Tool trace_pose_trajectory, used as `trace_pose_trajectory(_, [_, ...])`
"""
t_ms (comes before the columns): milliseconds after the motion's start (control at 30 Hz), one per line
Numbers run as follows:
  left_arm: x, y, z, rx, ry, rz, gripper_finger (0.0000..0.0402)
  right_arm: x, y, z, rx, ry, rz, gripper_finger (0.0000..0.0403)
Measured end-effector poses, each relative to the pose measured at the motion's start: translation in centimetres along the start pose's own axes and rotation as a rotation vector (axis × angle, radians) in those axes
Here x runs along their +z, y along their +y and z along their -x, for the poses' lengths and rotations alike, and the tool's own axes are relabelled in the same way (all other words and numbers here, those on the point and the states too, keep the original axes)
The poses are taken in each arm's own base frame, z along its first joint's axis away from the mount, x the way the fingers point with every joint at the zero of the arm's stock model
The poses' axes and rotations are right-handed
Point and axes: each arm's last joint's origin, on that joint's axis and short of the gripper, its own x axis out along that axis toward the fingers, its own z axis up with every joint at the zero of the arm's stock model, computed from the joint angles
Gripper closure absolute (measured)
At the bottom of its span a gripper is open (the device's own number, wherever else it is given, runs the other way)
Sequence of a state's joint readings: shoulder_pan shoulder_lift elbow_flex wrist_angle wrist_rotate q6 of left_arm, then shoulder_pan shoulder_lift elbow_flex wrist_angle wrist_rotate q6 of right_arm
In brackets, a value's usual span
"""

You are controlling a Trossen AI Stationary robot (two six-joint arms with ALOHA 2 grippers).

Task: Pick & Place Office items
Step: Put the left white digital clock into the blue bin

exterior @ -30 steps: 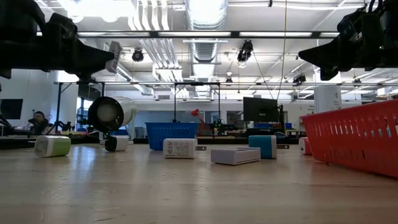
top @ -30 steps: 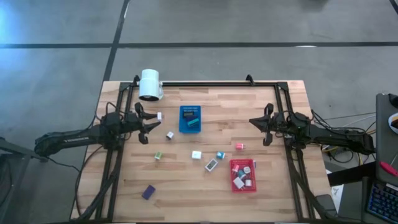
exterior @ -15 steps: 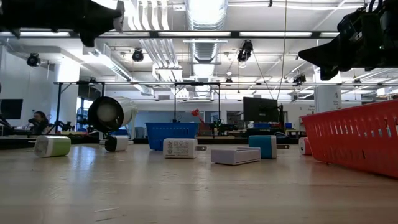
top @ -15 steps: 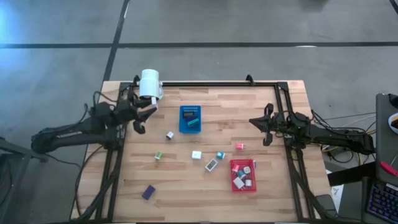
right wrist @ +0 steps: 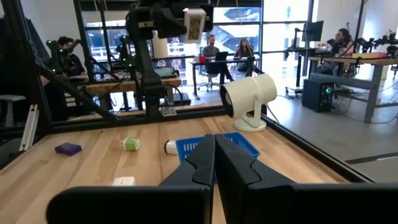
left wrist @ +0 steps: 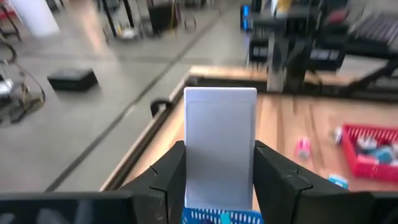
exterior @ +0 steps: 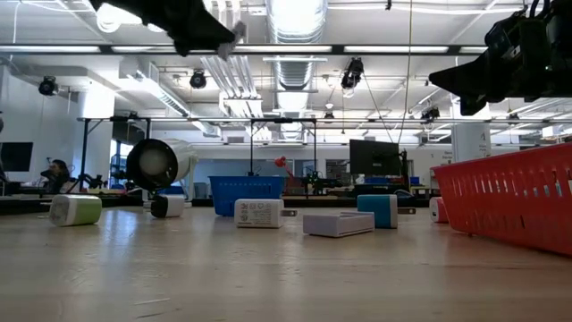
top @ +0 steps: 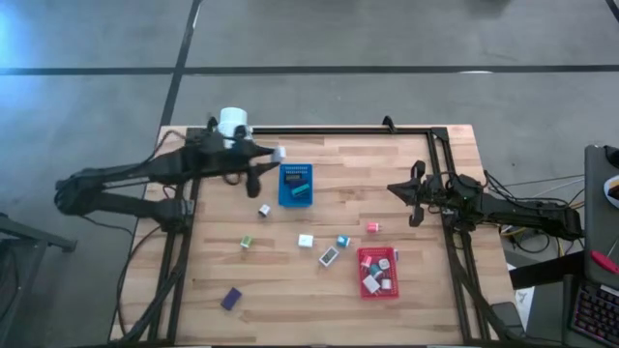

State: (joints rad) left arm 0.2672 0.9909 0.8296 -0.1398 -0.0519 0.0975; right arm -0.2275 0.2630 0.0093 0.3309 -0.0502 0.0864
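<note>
Since lifting off the desk (top: 406,280), my left end effector (top: 274,155) grips a white block (left wrist: 220,146) beside the blue tray (top: 296,184); release next.

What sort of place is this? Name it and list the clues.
Probably a robotics lab in an open office or workshop: exposed ceiling ducts, people at computer desks beyond the wooden table, and the left end effector carrying a white block.

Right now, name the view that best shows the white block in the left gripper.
Left wrist view: the white block stands in the middle of the picture, pinched by the left gripper. The high view shows a speck beside the blue tray; the right wrist view shows it far off.
</note>
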Motion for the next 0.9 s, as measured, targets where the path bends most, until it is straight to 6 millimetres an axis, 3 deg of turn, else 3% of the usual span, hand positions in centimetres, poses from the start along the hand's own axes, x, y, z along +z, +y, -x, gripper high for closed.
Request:
trace_pose_trajectory(300, [-0.1,-0.4,-7.1,-0.038,0.273,-0.058,0.0255,0.0,0.0,0.0,0.0,-0.001,0.0,0.0394])
trace_pose_trajectory(600, [-4.8,0.2,-12.8,-0.037,0.498,-0.073,0.0255,0.0,0.0,0.0,0.0,0.0,0.0,0.0394])
trace_pose_trajectory(900, [-8.5,0.5,-15.4,-0.052,0.632,-0.106,0.0255,0.0,0.0,0.0,0.0,0.0,0.0,0.0394])
